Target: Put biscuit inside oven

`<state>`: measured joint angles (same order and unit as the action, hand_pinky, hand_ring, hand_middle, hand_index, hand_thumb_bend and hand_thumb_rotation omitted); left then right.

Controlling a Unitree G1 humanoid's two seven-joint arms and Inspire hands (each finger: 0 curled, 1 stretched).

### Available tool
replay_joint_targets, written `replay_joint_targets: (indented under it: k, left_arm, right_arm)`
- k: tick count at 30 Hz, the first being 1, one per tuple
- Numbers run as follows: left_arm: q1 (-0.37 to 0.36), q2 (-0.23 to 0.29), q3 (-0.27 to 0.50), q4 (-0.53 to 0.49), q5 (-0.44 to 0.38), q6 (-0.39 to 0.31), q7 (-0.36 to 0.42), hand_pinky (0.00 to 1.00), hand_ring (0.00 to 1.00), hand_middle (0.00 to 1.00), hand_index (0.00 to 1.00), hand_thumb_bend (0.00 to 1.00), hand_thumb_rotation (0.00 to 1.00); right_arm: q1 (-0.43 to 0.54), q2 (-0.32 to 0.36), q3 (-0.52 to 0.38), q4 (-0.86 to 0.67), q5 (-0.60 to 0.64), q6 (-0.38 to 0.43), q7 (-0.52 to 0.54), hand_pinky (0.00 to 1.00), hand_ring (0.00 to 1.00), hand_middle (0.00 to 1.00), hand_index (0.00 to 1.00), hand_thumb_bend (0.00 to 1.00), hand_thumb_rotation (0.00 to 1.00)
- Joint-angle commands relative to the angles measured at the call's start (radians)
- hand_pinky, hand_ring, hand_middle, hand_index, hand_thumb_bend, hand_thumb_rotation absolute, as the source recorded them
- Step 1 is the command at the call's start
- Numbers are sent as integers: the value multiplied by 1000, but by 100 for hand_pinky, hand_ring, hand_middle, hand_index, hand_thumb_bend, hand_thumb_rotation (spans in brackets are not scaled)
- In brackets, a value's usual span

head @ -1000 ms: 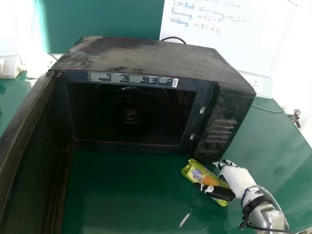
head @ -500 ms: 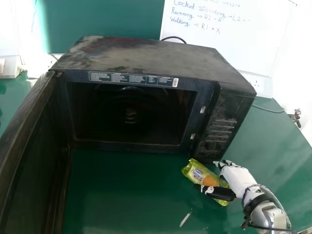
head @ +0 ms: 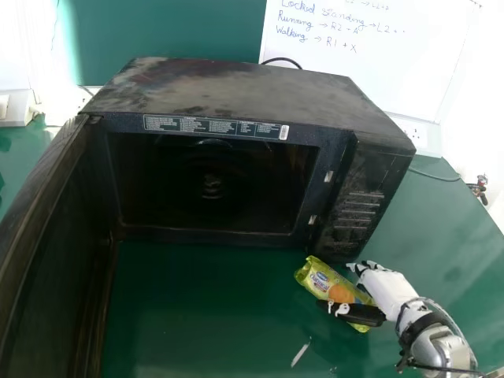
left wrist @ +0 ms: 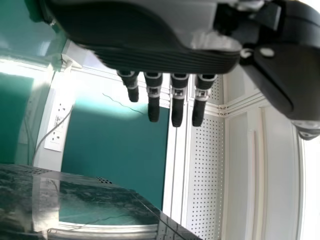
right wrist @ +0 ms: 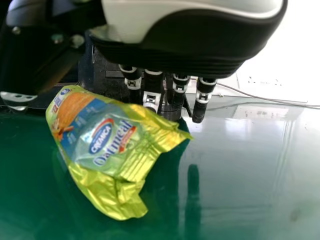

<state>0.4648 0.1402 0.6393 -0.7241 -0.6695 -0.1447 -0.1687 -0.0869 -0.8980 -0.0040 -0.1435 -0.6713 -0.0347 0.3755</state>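
In the head view, taken as a clock face, the microwave oven stands from the middle up toward 12 o'clock, its door swung open toward 8 o'clock and its control panel toward 3 o'clock. Inside the dark cavity there is what may be a round fitting on the back wall.

The yellow-green biscuit packet lies outside the oven on the green table, between 4 and 5 o'clock, just before the foot of the control panel. The right hand is at 4 o'clock, its black thumb across the near end of the packet and its fingers on the far side. Those fingers are extended, not curled round the wrapper; whether they touch it, I cannot tell.

The left hand, in the left wrist view, has its fingers straight and holds nothing. A whiteboard stands at 1 o'clock.
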Motion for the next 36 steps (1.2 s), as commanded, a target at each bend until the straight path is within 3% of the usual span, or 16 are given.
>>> replay_joint_targets:
  k: [1, 22, 36]
  left_arm:
    - [5, 6, 0, 8, 0, -1, 1, 97, 92, 91, 89, 96, 93]
    - [5, 9, 5, 15, 7, -7, -1, 96, 91, 90, 89, 95, 93]
    - [8, 10, 8, 20, -2, -9, -8, 97, 91, 90, 89, 95, 94]
  right_arm:
    - [25, -8, -10, -15, 13, -6, 16, 87, 96, 99, 95, 100, 72]
    - [98, 21, -138, -115, 75, 3, -5, 88, 95, 95, 94, 100, 68]
    - [88, 30, -93, -77, 59, 5, 18, 86, 95, 95, 94, 100, 69]
